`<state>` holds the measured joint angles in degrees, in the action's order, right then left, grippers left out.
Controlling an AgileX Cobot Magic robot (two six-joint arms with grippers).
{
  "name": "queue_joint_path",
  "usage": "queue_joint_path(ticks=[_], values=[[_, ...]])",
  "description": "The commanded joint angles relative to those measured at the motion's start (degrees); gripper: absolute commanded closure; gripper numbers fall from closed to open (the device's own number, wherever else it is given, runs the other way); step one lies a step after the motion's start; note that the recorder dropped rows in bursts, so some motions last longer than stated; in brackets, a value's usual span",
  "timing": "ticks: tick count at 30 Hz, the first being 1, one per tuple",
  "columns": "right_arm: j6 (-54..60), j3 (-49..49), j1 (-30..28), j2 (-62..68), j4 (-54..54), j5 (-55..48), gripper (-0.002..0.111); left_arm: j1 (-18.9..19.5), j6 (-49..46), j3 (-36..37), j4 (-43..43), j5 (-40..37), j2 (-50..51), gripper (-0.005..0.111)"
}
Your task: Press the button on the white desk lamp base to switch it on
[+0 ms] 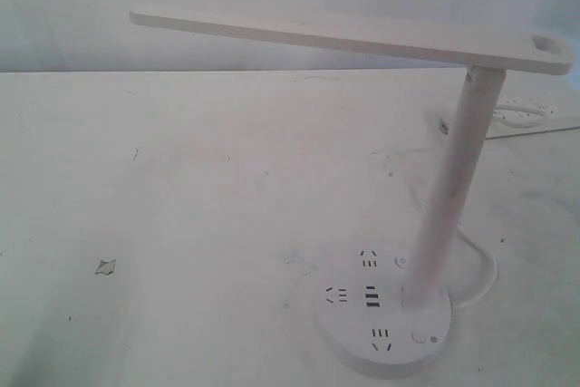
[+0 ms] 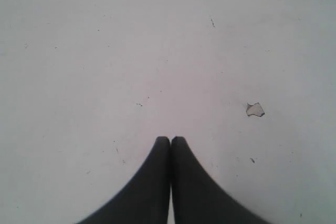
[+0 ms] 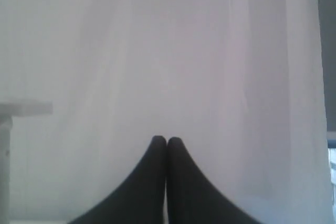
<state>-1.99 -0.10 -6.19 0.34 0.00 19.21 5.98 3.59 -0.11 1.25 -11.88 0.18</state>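
White surface (image 1: 181, 178), lamp base (image 1: 395, 316) near right.
Probably stiff button (image 1: 419, 336), light top press; left end effector (image 2: 170, 139), right end effector (image 3: 166, 139) closed, empty.

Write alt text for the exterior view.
A white desk lamp base with dark socket slots sits at the lower right on a white table, its stem rising to a long flat lamp head reaching left. The button is on the base's lower right rim; no arm or tool shows.

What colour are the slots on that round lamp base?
Black slots on the white desk lamp base; clearest in the exterior view.
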Motion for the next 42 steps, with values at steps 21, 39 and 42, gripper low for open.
queue_joint_path(ticks=[21, 39, 42], values=[[-6.7, -6.0, -0.2, 0.4, 6.0, 10.4, 0.108, -0.5, 0.0, 0.1, 0.0, 0.2, -0.2, 0.107], [-16.3, -27.5, -0.2, 26.9, 6.2, -22.5, 0.108, -0.5, 0.0, 0.1, 0.0, 0.2, -0.2, 0.107], [-16.2, -27.5, -0.2, 29.0, 6.2, -19.5, 0.108, -0.5, 0.0, 0.1, 0.0, 0.2, -0.2, 0.107]])
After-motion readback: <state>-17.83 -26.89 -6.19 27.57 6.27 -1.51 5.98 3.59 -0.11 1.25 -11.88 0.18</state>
